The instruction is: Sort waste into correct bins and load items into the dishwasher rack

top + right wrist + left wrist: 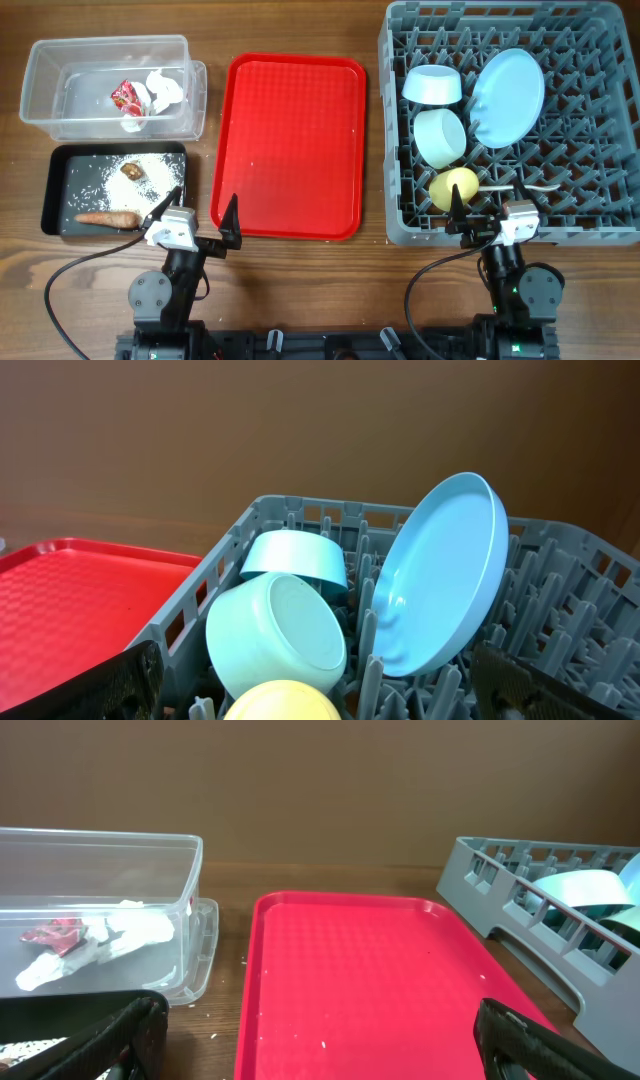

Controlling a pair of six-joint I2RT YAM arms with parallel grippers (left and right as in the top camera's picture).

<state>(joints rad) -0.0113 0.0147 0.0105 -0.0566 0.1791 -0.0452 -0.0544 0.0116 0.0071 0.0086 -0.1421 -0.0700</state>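
Note:
The grey dishwasher rack holds a light blue plate on edge, a light blue bowl, a pale green bowl, a yellow cup and a white spoon. The clear tub holds crumpled tissue and a red wrapper. The black tray holds a carrot piece, a brown lump and rice. My left gripper is open and empty at the red tray's near left corner. My right gripper is open and empty at the rack's near wall.
A large flat red tray lies between the bins and the rack, with a few rice grains on it. In the right wrist view the plate, the pale green bowl and the cup stand among the pegs.

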